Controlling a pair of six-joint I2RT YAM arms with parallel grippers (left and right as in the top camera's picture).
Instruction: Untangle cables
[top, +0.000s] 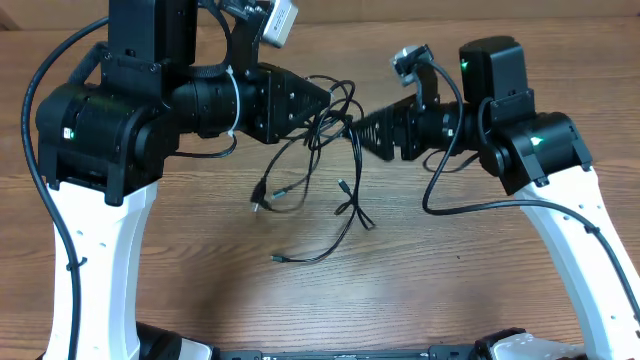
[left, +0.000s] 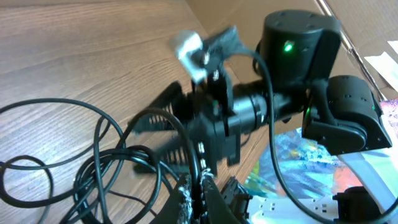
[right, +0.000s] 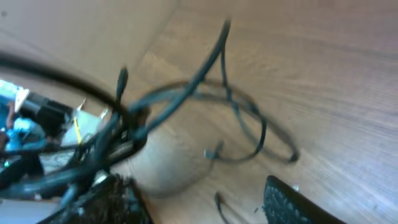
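Several thin black cables (top: 259, 203) form a tangle. Part of it hangs between the two grippers at the table's far middle, and the plug ends hang above the wood in front. My left gripper (top: 326, 106) points right and is shut on a cable strand. In the left wrist view its jaws (left: 200, 198) pinch the strand, with loops of the cables (left: 98, 155) to the left. My right gripper (top: 364, 131) points left, close to the left one. In the right wrist view its fingers (right: 199, 205) are wide apart, and the cables (right: 214, 53) run past its left finger.
The wooden table (top: 450, 280) is bare below the cables. Past its edge, the left wrist view shows colourful packaging (left: 311, 162) and a white part of my arm. The right arm's body (left: 298, 56) faces the left gripper closely.
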